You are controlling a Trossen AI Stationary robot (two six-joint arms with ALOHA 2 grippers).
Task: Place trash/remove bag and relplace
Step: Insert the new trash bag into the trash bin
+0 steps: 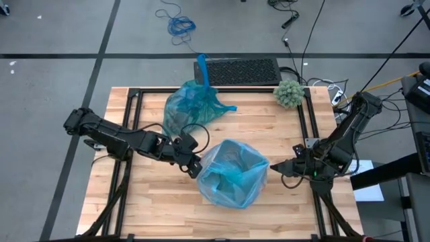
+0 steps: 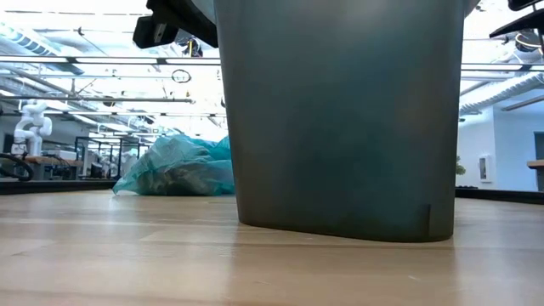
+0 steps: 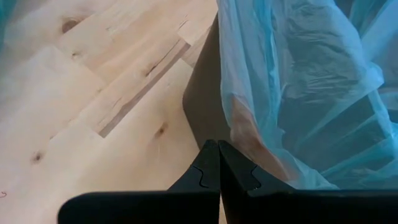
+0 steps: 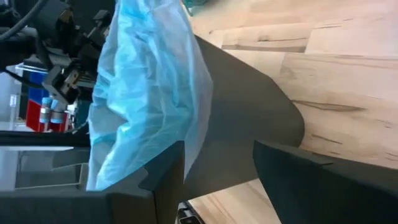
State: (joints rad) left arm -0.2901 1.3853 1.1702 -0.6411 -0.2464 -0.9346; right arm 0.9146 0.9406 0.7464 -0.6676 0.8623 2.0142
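Wooden table (image 1: 154,208) carries a dark bin (image 2: 340,119) lined with a fresh blue bag (image 1: 232,171), standing near the middle. Behind it lies a tied, filled blue bag (image 1: 191,104); the trash itself cannot be made out through the plastic. Left gripper (image 1: 195,168), fingers pressed together, sits at the bin's left rim. Right gripper (image 1: 279,168), fingers spread, sits just beside the right rim, holding nothing.
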